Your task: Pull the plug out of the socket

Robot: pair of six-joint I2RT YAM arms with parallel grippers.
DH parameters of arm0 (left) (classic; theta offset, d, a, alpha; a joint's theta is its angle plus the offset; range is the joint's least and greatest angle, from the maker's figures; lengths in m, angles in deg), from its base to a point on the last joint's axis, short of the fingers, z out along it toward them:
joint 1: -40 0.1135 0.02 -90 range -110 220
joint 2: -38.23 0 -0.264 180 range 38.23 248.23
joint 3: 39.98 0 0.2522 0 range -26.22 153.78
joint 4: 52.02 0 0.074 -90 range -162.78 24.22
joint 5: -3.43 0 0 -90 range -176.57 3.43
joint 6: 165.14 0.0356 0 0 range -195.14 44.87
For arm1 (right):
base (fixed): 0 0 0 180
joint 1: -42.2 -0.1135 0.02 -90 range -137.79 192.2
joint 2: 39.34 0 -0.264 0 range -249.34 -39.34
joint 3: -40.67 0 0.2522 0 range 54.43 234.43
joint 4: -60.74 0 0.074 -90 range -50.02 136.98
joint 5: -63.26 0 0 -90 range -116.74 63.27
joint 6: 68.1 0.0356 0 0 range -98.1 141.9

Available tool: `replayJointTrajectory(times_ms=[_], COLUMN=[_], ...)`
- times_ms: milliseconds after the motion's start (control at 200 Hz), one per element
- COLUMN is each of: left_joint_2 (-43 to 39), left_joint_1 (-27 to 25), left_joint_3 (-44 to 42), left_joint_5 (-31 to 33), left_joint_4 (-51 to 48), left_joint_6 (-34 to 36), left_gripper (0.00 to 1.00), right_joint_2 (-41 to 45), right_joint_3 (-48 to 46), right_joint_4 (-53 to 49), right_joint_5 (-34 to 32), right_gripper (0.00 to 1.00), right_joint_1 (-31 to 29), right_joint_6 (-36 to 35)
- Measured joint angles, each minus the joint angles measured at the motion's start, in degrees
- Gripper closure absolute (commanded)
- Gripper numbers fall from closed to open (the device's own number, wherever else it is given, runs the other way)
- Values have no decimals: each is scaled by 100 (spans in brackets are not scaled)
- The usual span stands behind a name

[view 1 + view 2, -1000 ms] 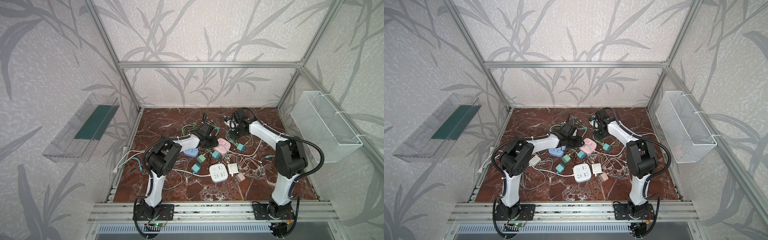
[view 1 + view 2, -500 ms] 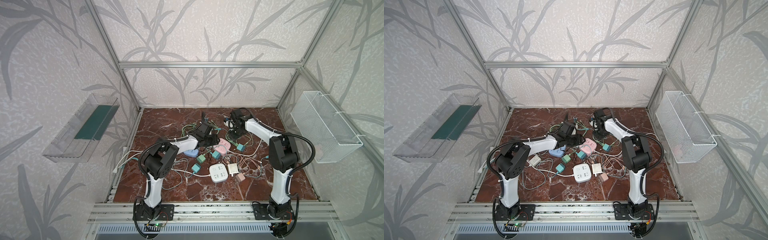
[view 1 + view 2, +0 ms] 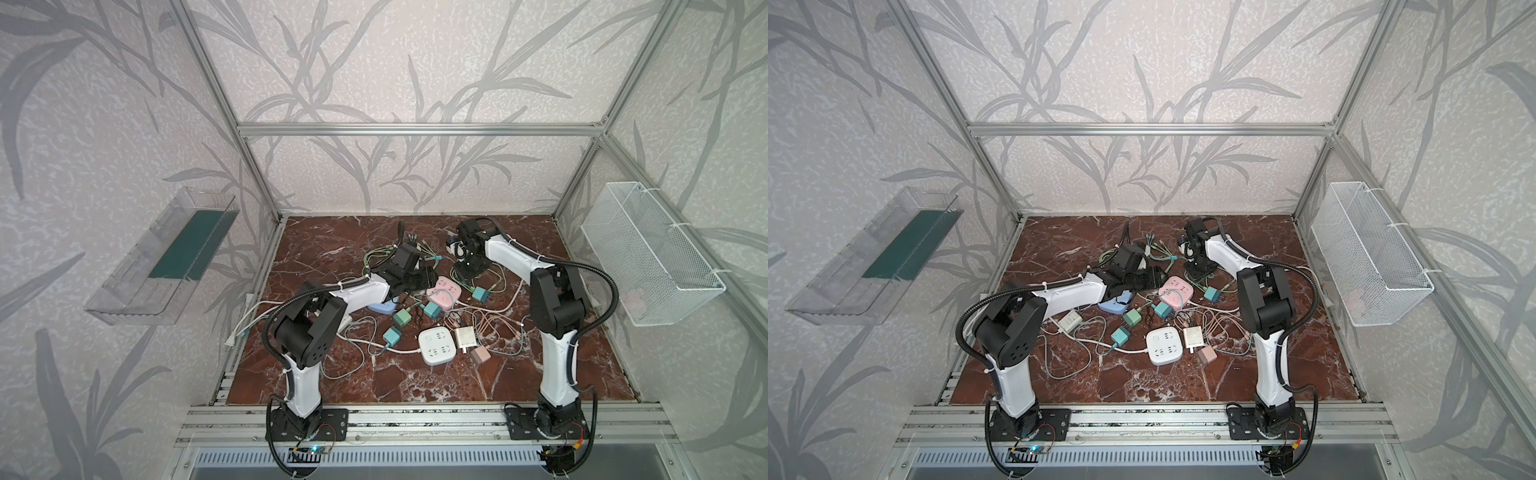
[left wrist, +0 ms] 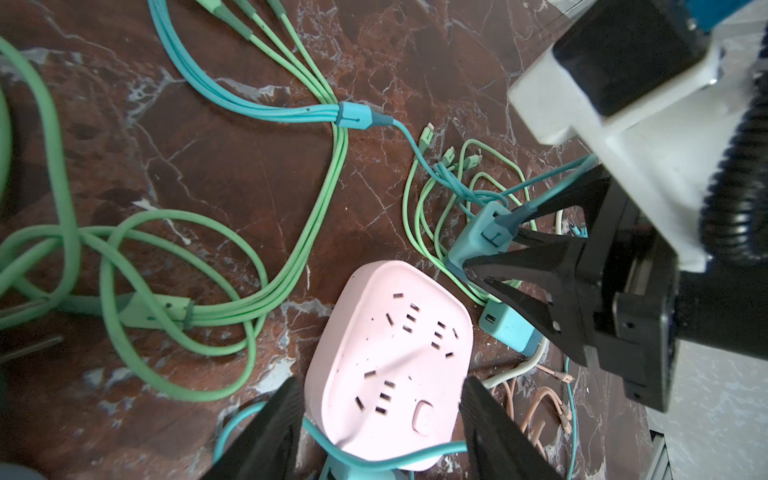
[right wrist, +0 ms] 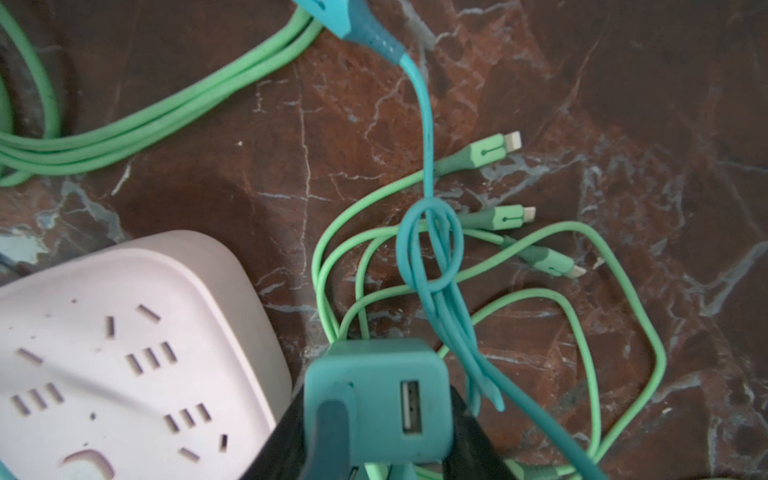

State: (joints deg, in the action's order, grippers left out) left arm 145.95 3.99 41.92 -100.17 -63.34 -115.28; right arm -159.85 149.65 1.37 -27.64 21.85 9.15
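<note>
The pink socket lies flat on the marble floor and shows in both top views. My left gripper is open, one finger on each side of the socket's near end. A teal cable crosses between them. The plug is a teal cube with a USB port. My right gripper is shut on it. In the left wrist view, that plug hangs in the right gripper, clear of the socket and just beyond its far corner. In both top views the plug is hidden under the right gripper.
Green and teal cables loop over the floor around the socket. Another teal adapter lies beside it. Nearer the front are a white socket, a light-blue socket and several teal chargers. A wire basket hangs on the right wall.
My left gripper's jaws have spread wider around the pink socket. My right gripper has kept its grip on the teal plug, and that arm's elbow has swung inwards.
</note>
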Motion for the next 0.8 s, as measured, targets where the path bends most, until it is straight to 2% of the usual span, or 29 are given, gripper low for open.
replayJointTrajectory(times_ms=[165, 310, 565, 800], left_joint_2=[-251, -514, -765, -837], left_joint_1=[0, 0, 0, 0], left_joint_3=[-273, -442, -588, -616], left_joint_5=[225, 417, 671, 844], left_joint_4=[63, 98, 111, 81], left_joint_6=[31, 74, 160, 212], left_gripper=[31, 30, 29, 28], right_joint_2=[-15, -15, 44, 503], right_joint_3=[31, 31, 28, 0], right_joint_4=[-22, -15, 52, 184], right_joint_5=[52, 107, 249, 509], right_gripper=[51, 44, 36, 32], right_joint_1=[0, 0, 15, 144], right_joint_6=[76, 142, 278, 417])
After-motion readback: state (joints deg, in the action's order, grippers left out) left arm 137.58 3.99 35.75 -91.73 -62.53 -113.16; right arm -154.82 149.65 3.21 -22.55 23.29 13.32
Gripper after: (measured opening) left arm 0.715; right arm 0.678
